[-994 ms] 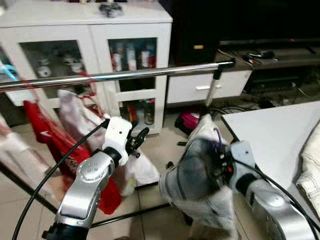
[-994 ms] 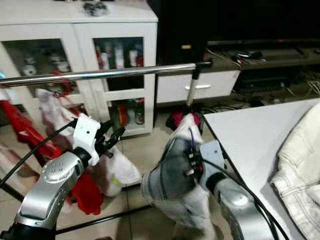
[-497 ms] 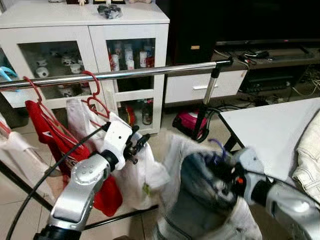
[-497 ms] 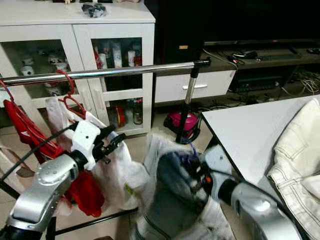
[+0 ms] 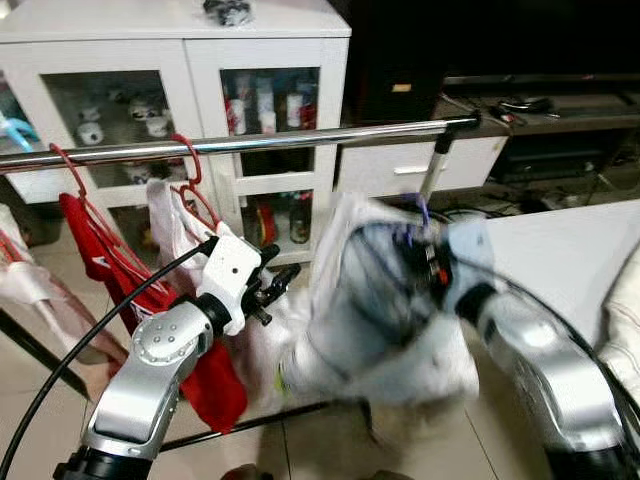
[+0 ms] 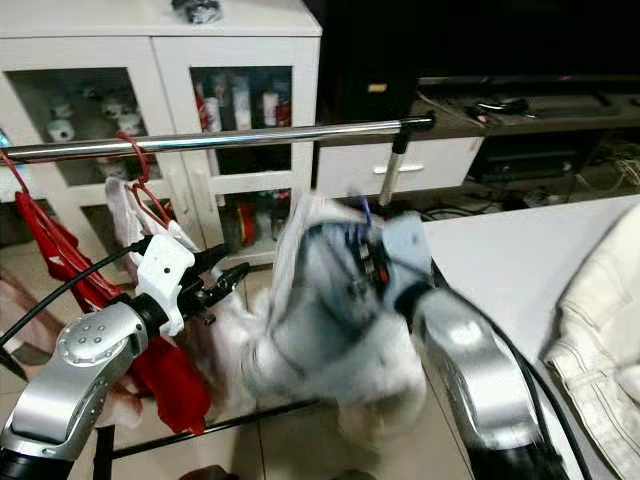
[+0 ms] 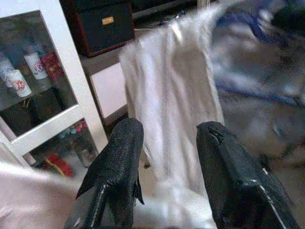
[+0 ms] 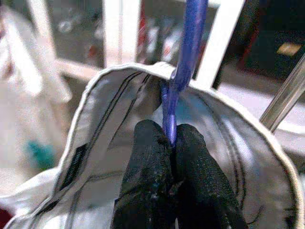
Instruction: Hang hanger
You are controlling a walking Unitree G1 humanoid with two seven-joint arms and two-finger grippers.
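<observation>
a blue plastic hanger stands upright by its neck, pinched between two black fingertips, its hook rising out of frame. a white garment with dark stitched seams and a small dark label drapes from it, the collar looped around the neck of the hanger. the garment hangs blurred in mid-air, just below and in front of the chrome clothes rail, near the rail's upright post end. the hanger's hook is not on the rail. further along the same rail, red hangers carry a red garment and a white one.
</observation>
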